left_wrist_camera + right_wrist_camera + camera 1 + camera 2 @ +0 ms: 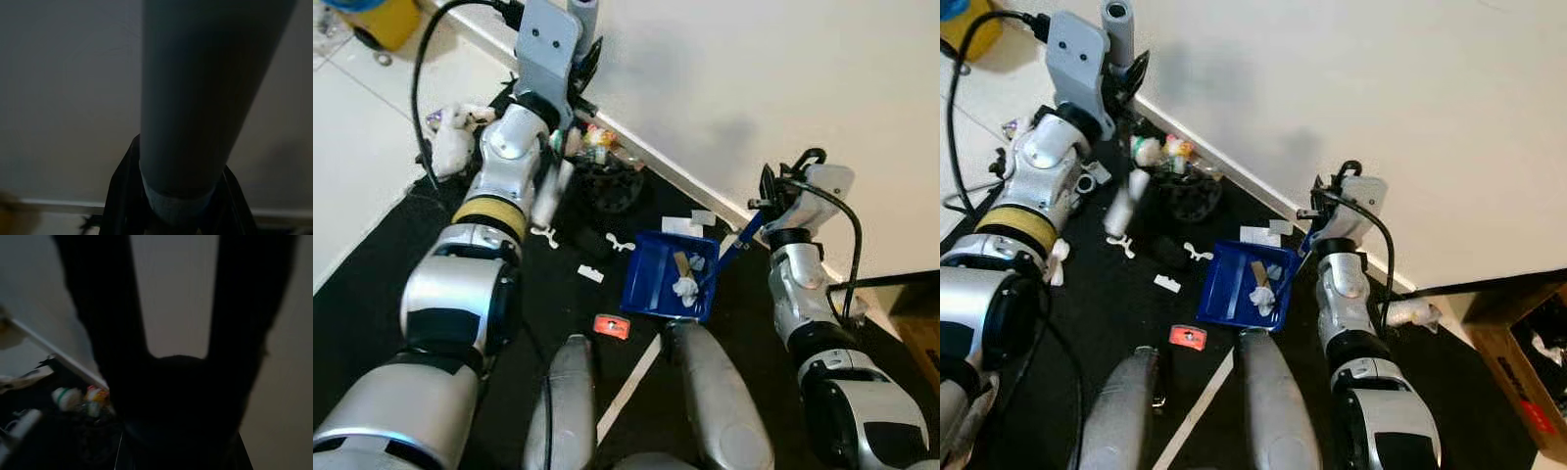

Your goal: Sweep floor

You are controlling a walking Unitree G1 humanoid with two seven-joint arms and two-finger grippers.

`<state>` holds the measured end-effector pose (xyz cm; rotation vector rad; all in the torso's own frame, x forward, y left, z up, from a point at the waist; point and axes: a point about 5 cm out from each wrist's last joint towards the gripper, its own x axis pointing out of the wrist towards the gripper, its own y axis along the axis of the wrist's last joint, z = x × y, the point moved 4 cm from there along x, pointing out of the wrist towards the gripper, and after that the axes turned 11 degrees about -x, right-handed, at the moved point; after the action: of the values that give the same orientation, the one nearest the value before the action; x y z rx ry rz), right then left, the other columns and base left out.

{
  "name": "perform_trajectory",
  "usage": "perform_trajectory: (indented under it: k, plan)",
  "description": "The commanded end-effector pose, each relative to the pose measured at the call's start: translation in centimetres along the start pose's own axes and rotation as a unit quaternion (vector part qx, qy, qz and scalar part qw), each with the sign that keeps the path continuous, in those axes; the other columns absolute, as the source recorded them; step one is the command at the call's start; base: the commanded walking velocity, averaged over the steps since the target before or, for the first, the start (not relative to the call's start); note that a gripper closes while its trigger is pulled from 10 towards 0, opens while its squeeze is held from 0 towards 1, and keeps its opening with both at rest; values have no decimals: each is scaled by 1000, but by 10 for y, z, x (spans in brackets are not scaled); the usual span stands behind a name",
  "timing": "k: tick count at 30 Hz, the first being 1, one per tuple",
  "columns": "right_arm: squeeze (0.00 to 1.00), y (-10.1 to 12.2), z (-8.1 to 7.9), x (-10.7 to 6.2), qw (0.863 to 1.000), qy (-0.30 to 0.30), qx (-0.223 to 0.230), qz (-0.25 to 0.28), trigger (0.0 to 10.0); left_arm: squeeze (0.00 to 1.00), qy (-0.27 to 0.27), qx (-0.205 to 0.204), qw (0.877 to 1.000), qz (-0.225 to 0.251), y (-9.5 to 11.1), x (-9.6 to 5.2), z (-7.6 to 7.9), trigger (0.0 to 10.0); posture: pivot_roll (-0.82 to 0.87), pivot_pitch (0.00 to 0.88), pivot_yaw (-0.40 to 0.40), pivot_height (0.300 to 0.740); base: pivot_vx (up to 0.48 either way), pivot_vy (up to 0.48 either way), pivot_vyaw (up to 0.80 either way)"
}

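My left gripper [585, 61] is raised near the wall and is shut on the broom's grey pole [195, 98]. A separate black object rests on the black mat by the baseboard, with coloured scraps [599, 137] against it. To the right, a blue dustpan [658, 284] lies on the mat with white scraps and a tan piece inside. Its blue handle [742, 238] runs up into my right gripper [768, 192], which is shut on it.
Loose litter lies on the black mat: white bits [590, 273], an orange piece [612, 326], white paper [703, 217] by the baseboard. A crumpled white plastic bag lies left. My legs [715, 392] stand just below the dustpan. A cardboard box [1528, 362] is right.
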<state>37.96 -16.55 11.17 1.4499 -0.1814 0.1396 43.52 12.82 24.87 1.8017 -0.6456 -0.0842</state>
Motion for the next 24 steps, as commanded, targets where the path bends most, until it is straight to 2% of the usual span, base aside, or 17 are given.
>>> perform_trajectory:
  k: [1,3,6,9,10,11,12,13,14,15,16,18,19,22,24]
  plan:
    - [0,-25,-1,-16,999,4,4,-49,10000,0,-12,19,999,-23,-17,-8,8,10000,-53,393,-67,740,0,0,0]
    - [0,-22,-1,-16,999,6,5,-39,10000,0,-16,49,998,-43,-28,-14,11,10000,-79,402,-69,740,0,0,0]
    - [0,-19,-1,-17,1000,7,3,-29,10000,0,-21,61,996,-64,-42,-19,19,10000,-96,410,-71,740,0,0,0]
    - [0,-17,0,-19,1000,7,-1,-21,10000,0,-32,64,994,-80,-55,-22,37,10000,-120,426,-76,740,0,0,0]
    - [0,-17,0,-20,1000,8,-3,-18,10000,0,-46,59,993,-87,-61,-22,48,10000,-126,431,-79,740,0,0,0]
    - [0,-17,0,-20,1000,8,-3,-18,10000,0,-46,59,993,-87,-61,-22,48,10000,-126,431,-79,740,0,0,0]
    - [0,-17,0,-21,1000,9,-3,-17,10000,0,-59,48,993,-94,-65,-23,59,10000,-127,426,-75,740,0,0,0]
    - [0,-17,0,-21,1000,9,-3,-17,10000,0,-59,48,993,-94,-65,-23,59,10000,-127,426,-75,740,0,0,0]
    - [0,-18,-1,-24,1000,12,-3,-16,10000,0,-80,13,990,-113,-77,-27,81,10000,-124,422,-70,740,0,0,0]
    - [0,-19,-1,-24,1000,13,-3,-18,10000,0,-82,-18,989,-122,-82,-29,90,10000,-119,429,-73,740,0,0,0]
    - [0,-19,-1,-24,1000,13,-3,-18,10000,0,-82,-18,989,-122,-82,-29,90,10000,-119,429,-73,740,0,0,0]
    - [0,-20,-1,-25,1000,11,-1,-20,10000,0,-70,-88,986,-123,-84,-26,106,10000,-119,424,-72,740,0,0,0]
    - [0,-20,-1,-25,1000,11,-1,-20,10000,0,-70,-88,986,-123,-84,-26,106,10000,-119,424,-72,740,0,0,0]
    - [0,-23,0,-28,1000,5,3,-27,10000,0,-42,-163,979,-117,-81,-20,123,10000,-122,416,-63,740,0,0,0]
    - [0,-22,1,-27,1000,-1,5,-28,10000,0,-43,-168,978,-117,-80,-18,128,10000,-124,424,-64,740,0,0,0]
